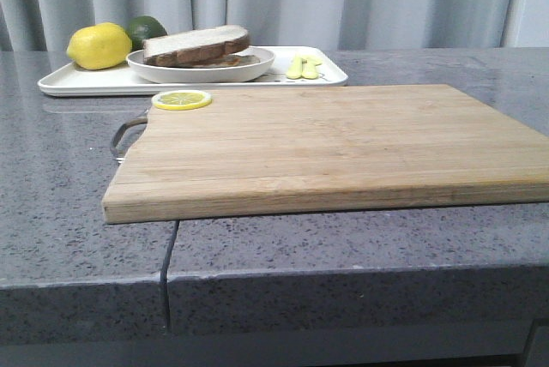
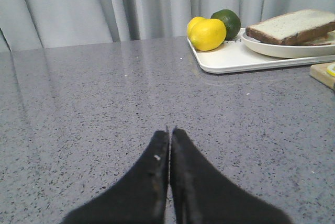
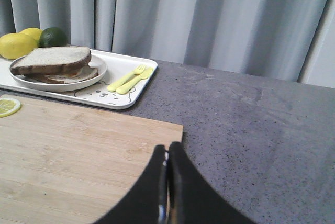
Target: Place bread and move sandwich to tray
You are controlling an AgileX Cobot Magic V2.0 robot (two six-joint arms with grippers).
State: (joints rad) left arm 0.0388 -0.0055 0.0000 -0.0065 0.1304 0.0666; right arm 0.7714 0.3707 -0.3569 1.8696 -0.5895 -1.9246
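One tray (image 1: pixel 77 84) lies on the grey desk (image 1: pixel 69 213) at about eleven o'clock in the front view, beyond the single wooden cutting board (image 1: pixel 334 144), which fills the middle of that view. On the tray stands one round white plate (image 1: pixel 257 63), and on it sits the one sandwich (image 1: pixel 202 51): two brown-crusted slices can be counted, the thick pale bread (image 1: pixel 196 41) lying on top and a flatter slice under it. Whatever is between them cannot be made out.

At the tray's nine o'clock end sit three fruits, two lemons (image 1: pixel 99 45) and one dark green lime (image 1: pixel 146 28) just behind them, touching or nearly so. At the three o'clock end of the tray lie two small yellow utensils (image 1: pixel 304 67) side by side; the right wrist view shows one as a fork. A small bear drawing (image 3: pixel 99 93) shows on the tray next to them. One lemon slice (image 1: pixel 181 99) rests on the board's ten o'clock corner.

The left hand (image 2: pixel 170 130) hangs over bare desk with its fingers together, holding nothing. The right hand (image 3: pixel 167 148) is likewise closed and empty, well short of the board's far right corner.
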